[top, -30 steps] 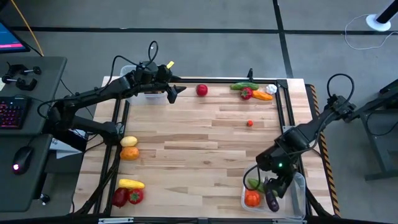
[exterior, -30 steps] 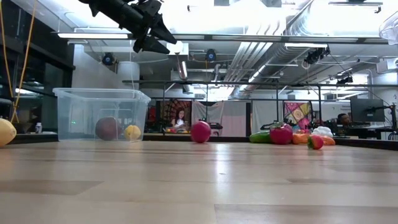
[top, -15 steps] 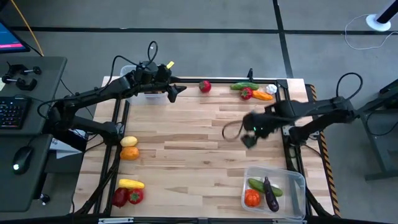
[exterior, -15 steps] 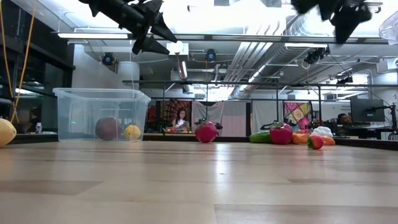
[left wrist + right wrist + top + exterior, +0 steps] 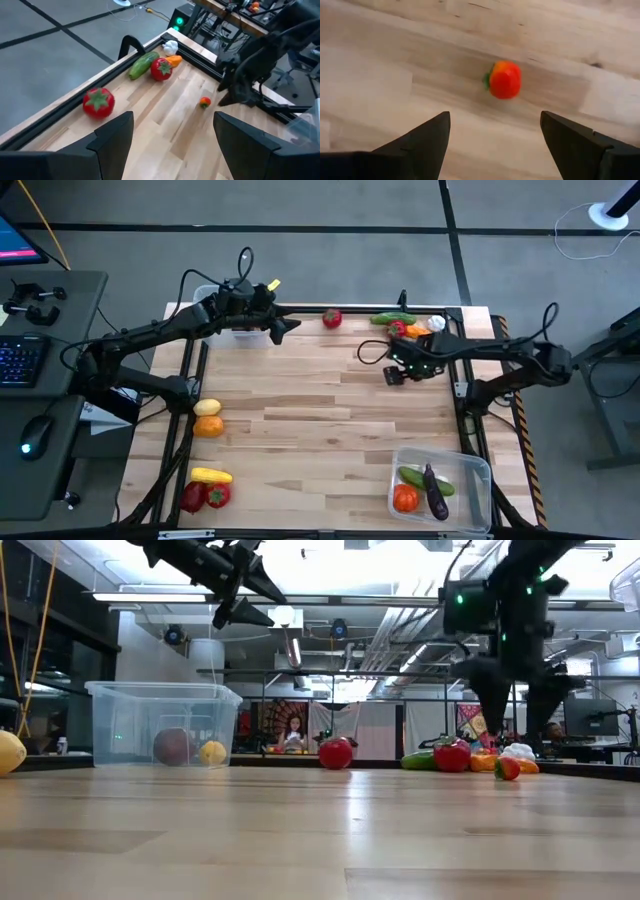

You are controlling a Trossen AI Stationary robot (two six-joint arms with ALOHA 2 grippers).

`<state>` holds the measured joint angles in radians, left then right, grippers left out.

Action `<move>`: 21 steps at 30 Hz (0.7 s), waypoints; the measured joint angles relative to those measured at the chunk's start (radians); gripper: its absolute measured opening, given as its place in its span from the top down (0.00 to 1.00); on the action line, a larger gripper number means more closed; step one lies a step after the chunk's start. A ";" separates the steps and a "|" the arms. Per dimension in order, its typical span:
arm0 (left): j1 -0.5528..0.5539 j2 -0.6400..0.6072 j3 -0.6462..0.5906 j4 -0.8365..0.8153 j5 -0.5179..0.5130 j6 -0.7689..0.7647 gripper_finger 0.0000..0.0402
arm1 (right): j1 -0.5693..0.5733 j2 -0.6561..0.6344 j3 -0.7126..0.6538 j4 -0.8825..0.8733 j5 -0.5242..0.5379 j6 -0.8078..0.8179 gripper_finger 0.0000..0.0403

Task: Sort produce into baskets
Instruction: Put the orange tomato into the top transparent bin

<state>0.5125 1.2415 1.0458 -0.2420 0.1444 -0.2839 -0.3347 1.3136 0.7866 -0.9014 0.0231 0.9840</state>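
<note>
High view: wooden table [image 5: 300, 420]. Clear basket [image 5: 478, 476] at near right corner holds a cucumber, an orange piece and an eggplant. Second clear basket [image 5: 160, 723] at far left corner, red and yellow pieces inside, mostly hidden under left arm from above. Left gripper [image 5: 281, 326] hangs high beside that basket, fingers spread, empty. Right gripper [image 5: 394, 375] over right-centre of table, fingers spread, nothing held, pointing down at small red-orange tomato [image 5: 505, 79], which lies on bare wood between the two fingers in the right wrist view.

Loose produce: cluster at far right edge, green cucumber [image 5: 393, 318], red pepper [image 5: 397, 330], carrot [image 5: 419, 332], white garlic [image 5: 436, 324], all touching or just beside each other. Red tomato with green top [image 5: 332, 319] at far edge, mid. Yellow and orange pieces [image 5: 207, 417] at left edge; banana-like yellow piece [image 5: 211, 476] and red peppers [image 5: 206, 495] at near left corner.

Risk: small tomato is round, likely rolls if one finger touches first; off-centre descent would knock it away toward the frame rail.

Orientation: small tomato near round, no real long axis; green stem faces sideways along the table. Cucumber's long axis runs along the far edge.
</note>
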 joint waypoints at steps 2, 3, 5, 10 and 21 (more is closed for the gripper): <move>0.000 0.000 0.000 0.000 0.000 -0.002 0.35 | -0.012 0.000 -0.049 0.075 0.001 0.025 0.25; 0.000 0.000 0.000 0.000 0.000 -0.002 0.35 | -0.015 0.000 -0.070 0.116 0.008 0.033 0.25; 0.000 0.000 0.000 0.003 0.000 -0.002 0.35 | -0.022 0.000 -0.100 0.179 0.032 0.050 0.25; 0.000 0.000 0.000 0.008 0.000 -0.002 0.35 | -0.028 0.031 -0.120 0.226 0.055 0.033 0.25; 0.000 0.000 0.000 0.008 0.000 -0.002 0.35 | -0.028 0.144 -0.120 0.237 0.095 -0.020 0.25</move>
<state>0.5125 1.2415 1.0458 -0.2340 0.1440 -0.2859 -0.3626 1.4578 0.6662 -0.6649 0.1186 0.9635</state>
